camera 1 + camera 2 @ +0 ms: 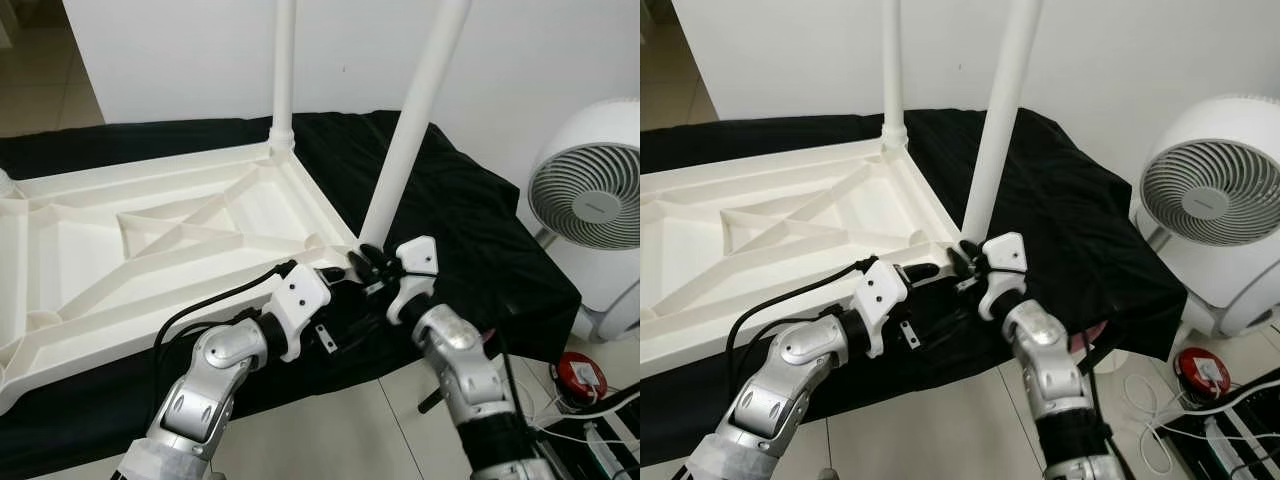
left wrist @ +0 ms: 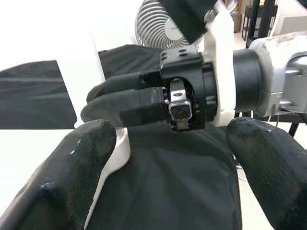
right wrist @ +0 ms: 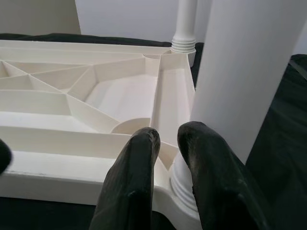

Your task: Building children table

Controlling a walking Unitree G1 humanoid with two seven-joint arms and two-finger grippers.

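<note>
The white plastic table point(image 1: 150, 235) lies upside down on a black cloth, ribbed underside up. Two white legs stand upright in its corners: a far leg point(image 1: 284, 70) and a near leg point(image 1: 415, 120) at the front right corner. My right gripper point(image 1: 362, 262) is at the foot of the near leg, its fingers point(image 3: 139, 158) slightly apart with nothing between them, beside the leg's ribbed collar point(image 3: 184, 184). My left gripper point(image 2: 172, 139) is just left of it by the same corner, open, its fingers point(image 2: 91, 143) spread wide and pointing at the right gripper.
A white round fan point(image 1: 590, 200) stands on the floor to the right. Below it a red object point(image 1: 578, 375) and loose cables lie on the tiles. The black cloth point(image 1: 470, 220) drops off at the front and right edges. A white wall stands behind.
</note>
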